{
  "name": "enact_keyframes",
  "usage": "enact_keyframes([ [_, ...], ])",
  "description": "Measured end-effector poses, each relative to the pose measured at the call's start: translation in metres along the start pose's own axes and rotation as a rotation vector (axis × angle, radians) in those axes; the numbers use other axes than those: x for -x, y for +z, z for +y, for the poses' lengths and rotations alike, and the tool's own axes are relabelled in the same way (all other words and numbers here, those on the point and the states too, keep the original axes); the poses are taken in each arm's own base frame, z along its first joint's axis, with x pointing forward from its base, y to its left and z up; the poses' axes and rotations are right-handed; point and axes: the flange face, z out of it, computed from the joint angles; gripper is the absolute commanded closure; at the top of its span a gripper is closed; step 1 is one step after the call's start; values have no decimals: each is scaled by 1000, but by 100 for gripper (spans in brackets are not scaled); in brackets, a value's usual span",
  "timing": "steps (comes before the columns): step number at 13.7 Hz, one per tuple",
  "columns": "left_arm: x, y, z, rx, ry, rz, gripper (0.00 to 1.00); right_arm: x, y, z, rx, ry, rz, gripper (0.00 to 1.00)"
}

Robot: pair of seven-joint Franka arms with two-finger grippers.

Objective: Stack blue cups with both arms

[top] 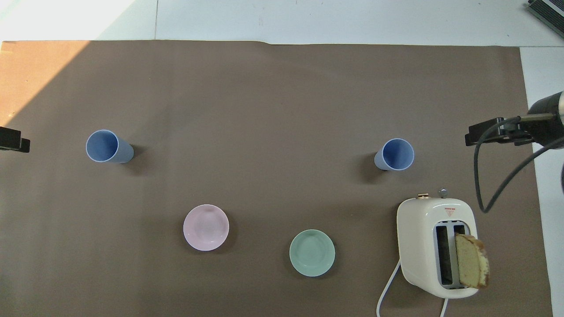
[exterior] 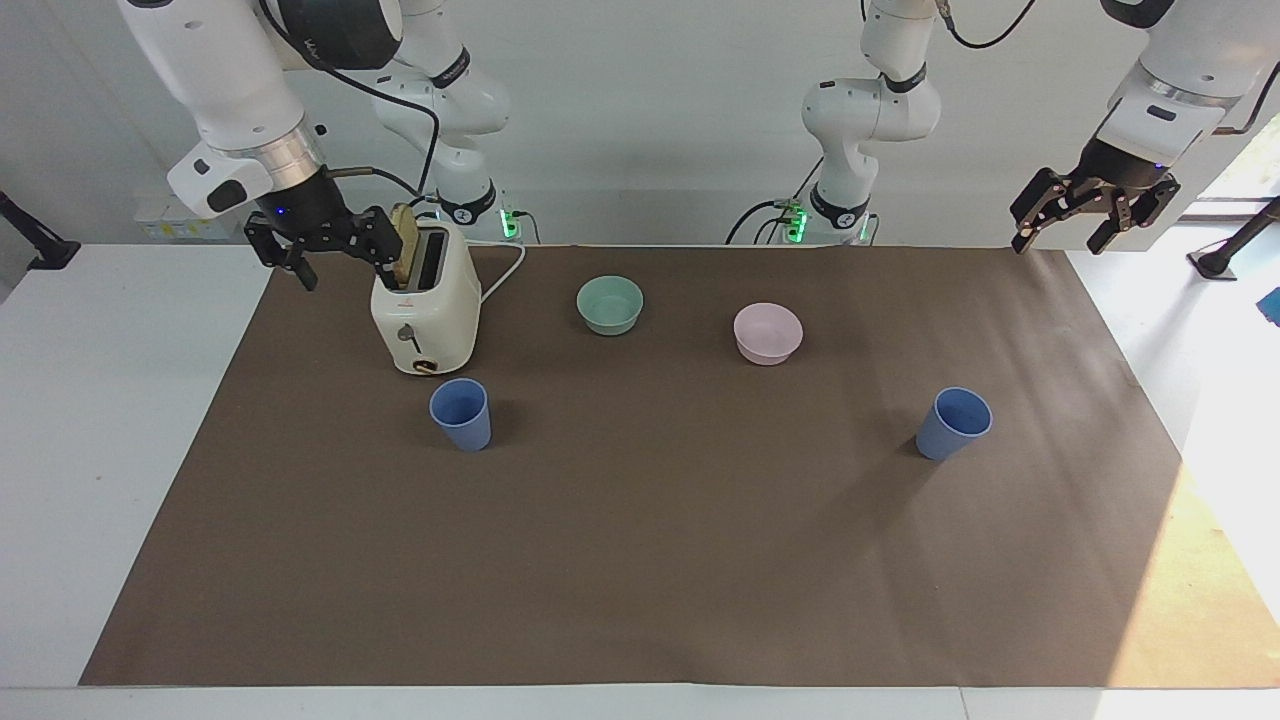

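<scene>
Two blue cups stand upright on the brown mat, far apart. One blue cup is just farther from the robots than the toaster. The other blue cup is toward the left arm's end. My right gripper hangs open and empty in the air beside the toaster's top, over the mat's edge. My left gripper hangs open and empty over the mat's side edge at its own end. Neither gripper touches a cup.
A cream toaster holds a slice of bread and trails a white cord. A mint-green bowl and a pink bowl sit nearer to the robots than the cups. Two smaller white arms stand at the back.
</scene>
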Motion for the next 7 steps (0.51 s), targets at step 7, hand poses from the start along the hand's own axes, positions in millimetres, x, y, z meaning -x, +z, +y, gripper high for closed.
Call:
enact_keyframes([
  [7, -5, -2, 0, -2, 0, 41, 0, 0, 0, 0, 0, 0, 0, 0],
])
